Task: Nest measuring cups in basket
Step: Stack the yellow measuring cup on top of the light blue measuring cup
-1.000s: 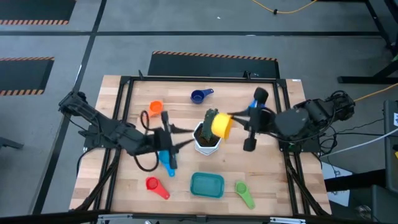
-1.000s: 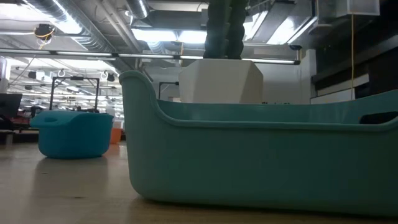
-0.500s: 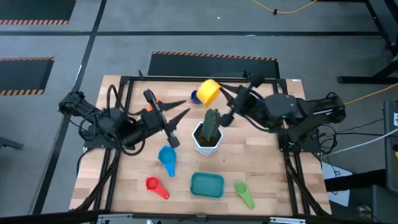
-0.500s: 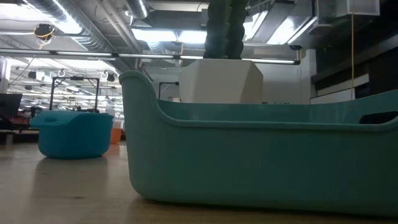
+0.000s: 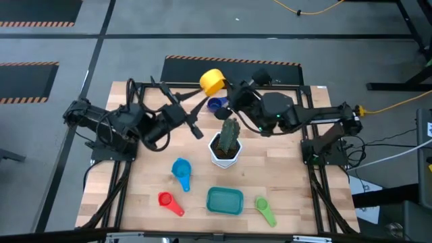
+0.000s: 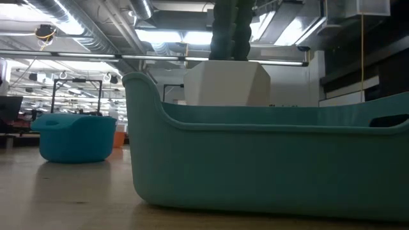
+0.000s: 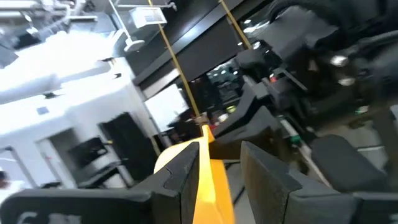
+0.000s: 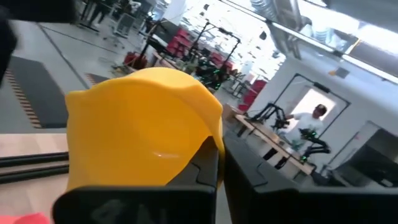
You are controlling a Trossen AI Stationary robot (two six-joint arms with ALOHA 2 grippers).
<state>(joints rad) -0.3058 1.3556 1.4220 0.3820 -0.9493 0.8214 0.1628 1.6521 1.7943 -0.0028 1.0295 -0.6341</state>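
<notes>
Yellow measuring cup (image 5: pixel 212 82) clamped in the right pincer (image 5: pixel 226 90), carried high near the far edge of the worktop (image 5: pixel 290 182), bowl tilted outward; right wrist view confirms both dark fingers closed on the rim of its bowl, cup (image 8: pixel 143 127) filling the frame. Held aloft presumably for transport, yet well apart from the basket (image 5: pixel 225 200), which sits at the near edge on the other side of the cactus pot (image 5: pixel 226 148) from this pincer. Basket appears empty in the low view (image 6: pixel 268 160); nesting judged not yet begun.

Dark blue cup (image 5: pixel 216 104) just below the right pincer, on the worktop. Left pincer (image 5: pixel 196 119) close alongside, raised, fingers spread apart; orange strip (image 7: pixel 210 180) seen between them in the left wrist view looks to be the yellow cup's handle, not yet grasped by this pincer. Orange cup not identifiable in the high view.

Remaining cups farther from both pincers, lying loose near the basket: light blue cup (image 5: pixel 181 170), red cup (image 5: pixel 169 202), green cup (image 5: pixel 265 210). Seventh cup not located.

Risk judged: cactus pot stands directly between the carried cup and the basket; route over or around it required.
</notes>
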